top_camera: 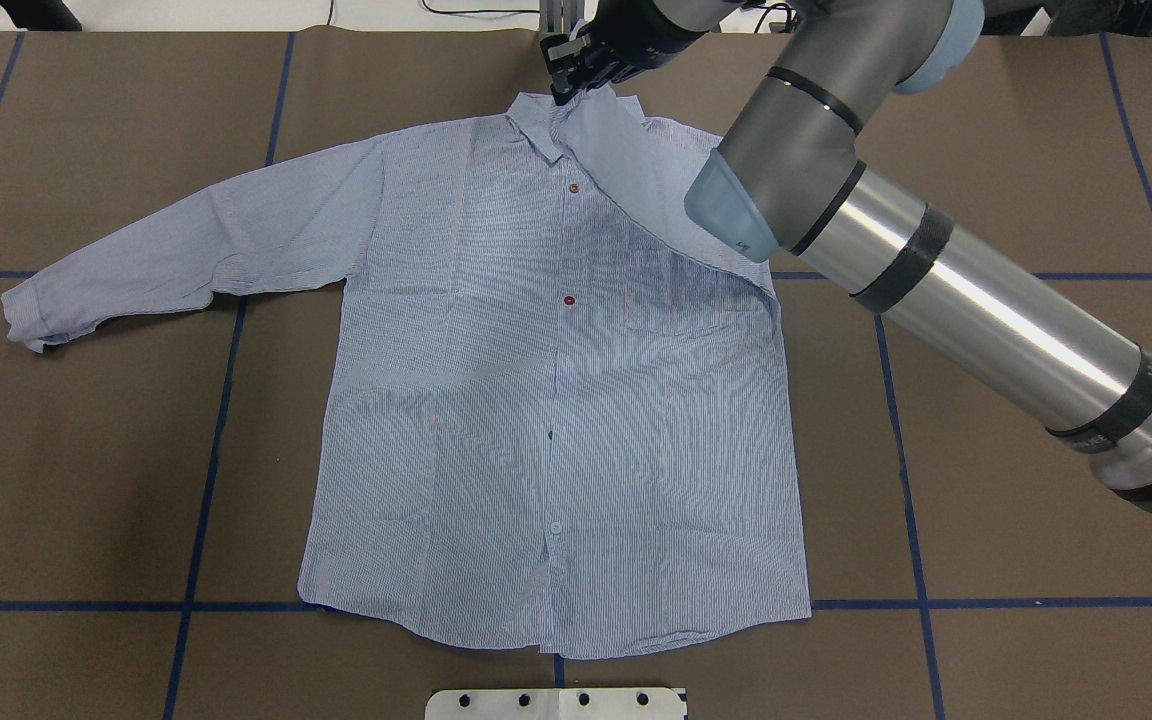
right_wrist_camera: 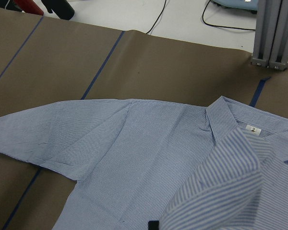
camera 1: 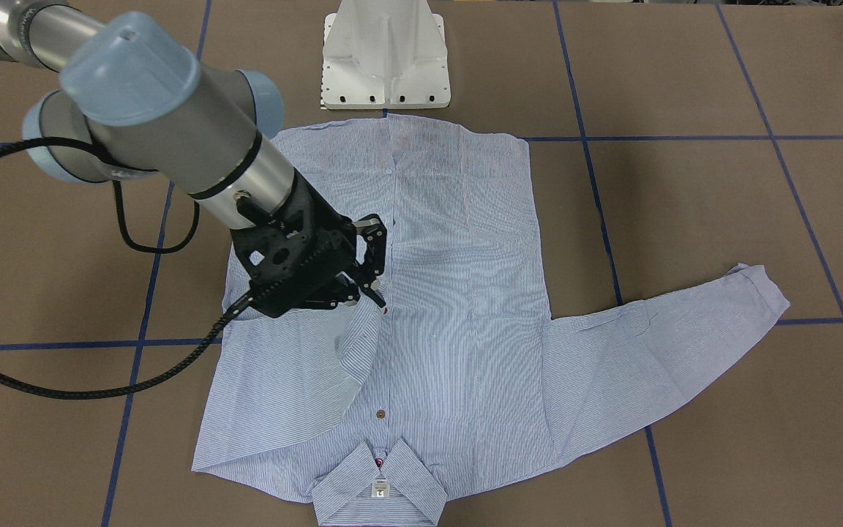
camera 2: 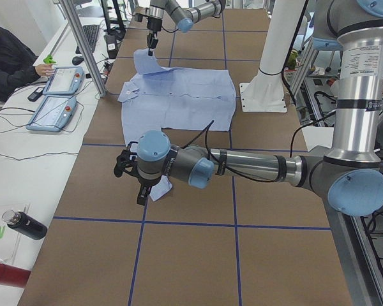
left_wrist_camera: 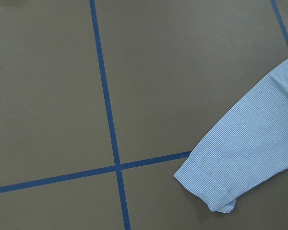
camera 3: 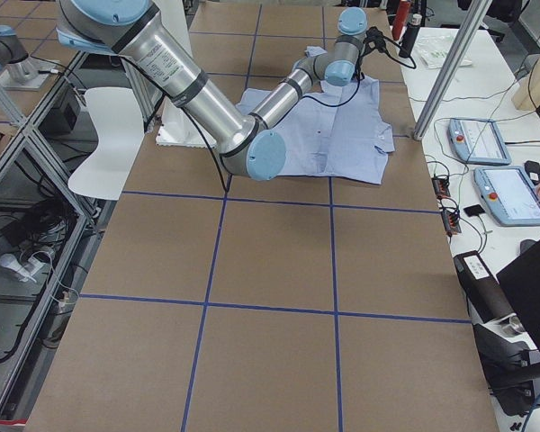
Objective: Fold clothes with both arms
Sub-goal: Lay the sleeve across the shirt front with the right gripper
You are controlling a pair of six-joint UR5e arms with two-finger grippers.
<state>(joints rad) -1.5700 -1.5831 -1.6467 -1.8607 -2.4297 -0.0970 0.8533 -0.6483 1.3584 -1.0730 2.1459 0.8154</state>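
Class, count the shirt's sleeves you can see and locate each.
2. One sleeve lies stretched flat on the table, on the robot's left. The other sleeve is folded over the shirt front, its end held up by the right end effector.

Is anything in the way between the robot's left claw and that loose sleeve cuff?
Nothing visible does. The left gripper hangs by the cuff of the light blue-and-white striped shirt; only brown table covering with blue tape lines surrounds it.
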